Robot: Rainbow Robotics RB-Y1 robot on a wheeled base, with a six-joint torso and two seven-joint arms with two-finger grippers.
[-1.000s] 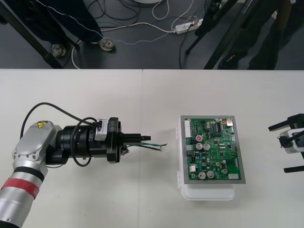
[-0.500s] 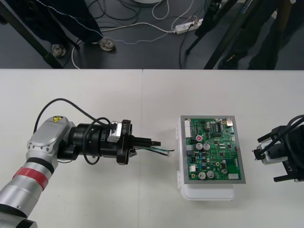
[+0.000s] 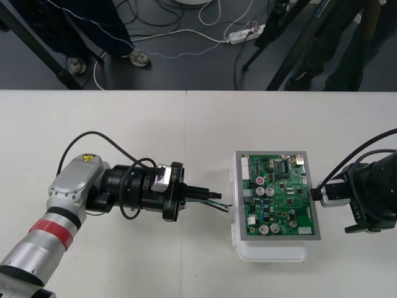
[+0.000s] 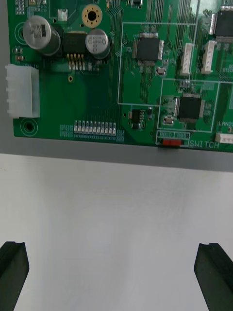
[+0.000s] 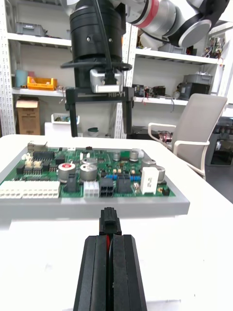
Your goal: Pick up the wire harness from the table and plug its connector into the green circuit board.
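Left gripper [image 3: 208, 194] clamped on the thin red, black and green wire harness [image 3: 219, 201], its small black plug [image 5: 109, 224] held level just short of the green circuit board [image 3: 280, 197], likely aimed at a socket, while the wide-open, empty right gripper [image 5: 99, 127] flanks the opposite edge, hovering above it.

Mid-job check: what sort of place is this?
Probably a robotics or electronics lab: a green circuit board on a white base on a plain table, the left tool shut on the wire harness, cables and a power strip on the dark floor beyond.
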